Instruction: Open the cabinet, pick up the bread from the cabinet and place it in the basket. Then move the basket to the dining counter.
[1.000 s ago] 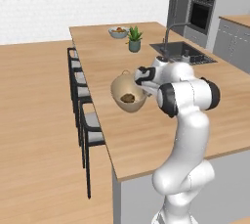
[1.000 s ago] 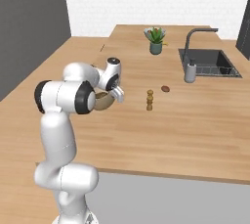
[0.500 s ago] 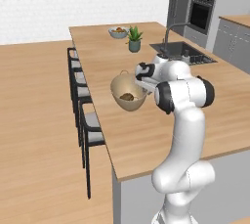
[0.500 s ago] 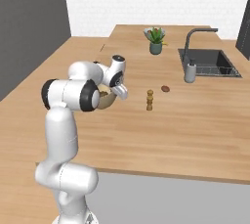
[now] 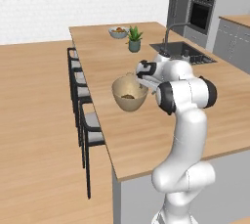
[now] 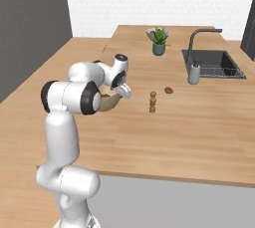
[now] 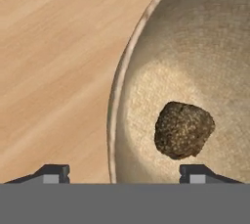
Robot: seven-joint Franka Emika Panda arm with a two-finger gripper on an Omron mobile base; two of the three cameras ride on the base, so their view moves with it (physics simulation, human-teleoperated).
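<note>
While the basket [image 5: 129, 95] sits on the dining counter [image 5: 146, 135] at centre frame in the left base view, the gripper [image 5: 141, 77] is just right of it at the rim. In the hand view, fingertips [image 7: 51, 173] are spread wide, straddling the basket rim, gripping nothing. Bread [image 7: 183, 130] lies in the basket bottom, lower right of the hand view.

The basket [image 7: 146, 27] rim runs between the jaws; bare surface [image 7: 53, 56] lies open on one side, the bread [image 7: 183, 130] on the other.
</note>
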